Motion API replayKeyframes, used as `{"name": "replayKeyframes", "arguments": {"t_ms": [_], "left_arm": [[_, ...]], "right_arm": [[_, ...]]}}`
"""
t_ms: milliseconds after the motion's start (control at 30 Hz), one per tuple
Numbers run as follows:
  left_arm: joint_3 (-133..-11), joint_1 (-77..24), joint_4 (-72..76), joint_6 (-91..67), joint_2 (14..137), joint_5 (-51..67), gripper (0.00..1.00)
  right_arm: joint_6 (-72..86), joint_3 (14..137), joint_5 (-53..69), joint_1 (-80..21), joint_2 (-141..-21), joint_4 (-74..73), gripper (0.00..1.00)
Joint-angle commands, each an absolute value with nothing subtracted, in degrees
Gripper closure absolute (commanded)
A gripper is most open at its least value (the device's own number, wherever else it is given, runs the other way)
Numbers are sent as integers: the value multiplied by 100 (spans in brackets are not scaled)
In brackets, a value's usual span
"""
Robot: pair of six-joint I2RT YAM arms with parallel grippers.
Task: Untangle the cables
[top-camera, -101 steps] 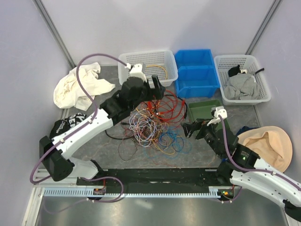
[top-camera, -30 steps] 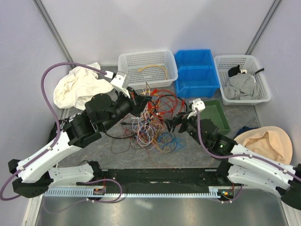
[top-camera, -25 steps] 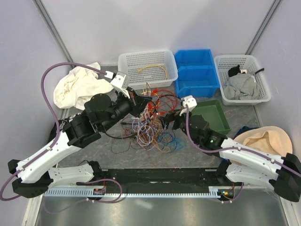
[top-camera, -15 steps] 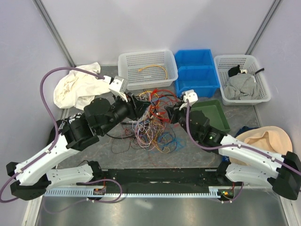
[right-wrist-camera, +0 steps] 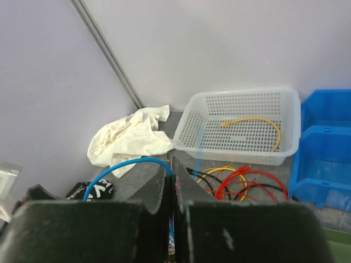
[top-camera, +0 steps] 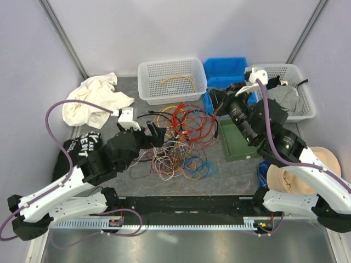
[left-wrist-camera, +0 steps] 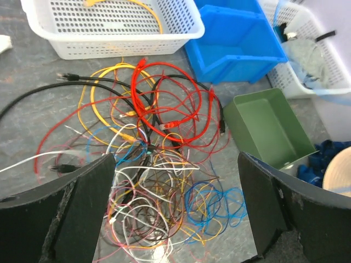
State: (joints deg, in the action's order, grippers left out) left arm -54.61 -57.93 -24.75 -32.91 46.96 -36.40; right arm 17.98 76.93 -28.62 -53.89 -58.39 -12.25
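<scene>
The cables [top-camera: 176,143] lie in a tangled heap mid-table, red loops [top-camera: 189,120] at the far side and thin white, pink, brown and blue coils nearer. The left wrist view looks down on the same cables [left-wrist-camera: 159,164]. My left gripper [top-camera: 155,134] hovers open over the heap's left part, its fingers [left-wrist-camera: 82,208] wide apart with nothing between them. My right gripper [top-camera: 214,101] is raised by the blue bins, shut on a blue cable [right-wrist-camera: 129,164] that arches out to its left. One yellow cable [top-camera: 178,79] lies in the white basket [top-camera: 170,63].
Blue bins [top-camera: 230,82] and a second white basket [top-camera: 304,90] holding grey cloth stand at the back right. A green bin [top-camera: 233,145] sits right of the heap. A cream cloth [top-camera: 90,101] and a black cloth [top-camera: 82,143] lie left, a tan hat [top-camera: 307,175] right.
My left gripper stayed open and drew back toward the near left. My right gripper shut inside the heap, then rose to the far right with a blue cable in it.
</scene>
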Motion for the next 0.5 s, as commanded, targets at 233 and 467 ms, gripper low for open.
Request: {"name": "replayKeyframes", "arguments": {"t_ms": [233, 467], "left_arm": [[-2822, -5792, 3460, -1619, 3655, -1200, 1], [-2453, -5801, 4235, -1178, 4165, 113, 1]], "right_arm": [[1705, 9290, -2681, -5405, -6609, -2680, 100], [1846, 9264, -2558, -5405, -6566, -2707, 100]]}}
